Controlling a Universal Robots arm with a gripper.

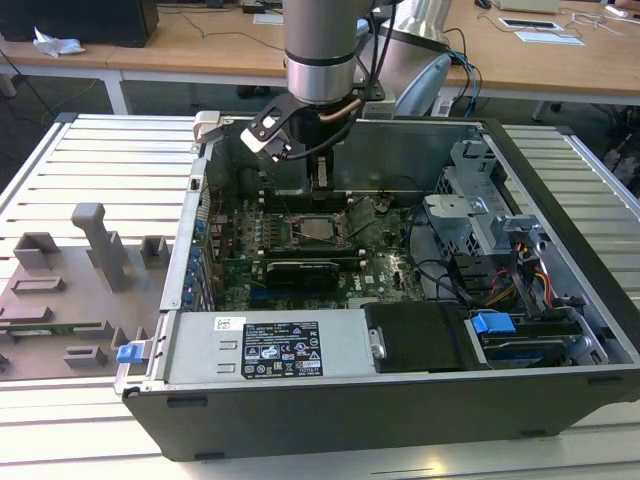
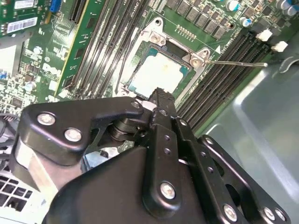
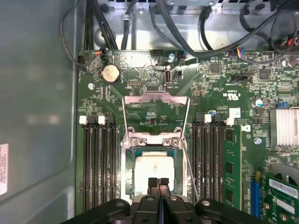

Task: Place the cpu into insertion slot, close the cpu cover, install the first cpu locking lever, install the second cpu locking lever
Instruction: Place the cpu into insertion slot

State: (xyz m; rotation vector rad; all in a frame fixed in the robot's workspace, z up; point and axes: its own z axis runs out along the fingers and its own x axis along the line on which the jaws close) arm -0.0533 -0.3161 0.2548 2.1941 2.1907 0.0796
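cpu (image 3: 154, 170) lies flat; cpu cover (image 3: 156, 97) tilted open

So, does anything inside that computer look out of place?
Nothing looks damaged. The cpu sits in its socket, but the cpu cover is swung open, and a thin locking lever sticks out unlatched over the memory slots.

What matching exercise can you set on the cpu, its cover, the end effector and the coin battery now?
1 pale square metal cpu
2 thin silver-grey metal cpu cover frame
3 black end effector
4 round silver coin battery

a swung open
b shut, over the socket
c seated in the socket
d on the green board past the cover

Pairs: 1-c, 2-a, 3-b, 4-d
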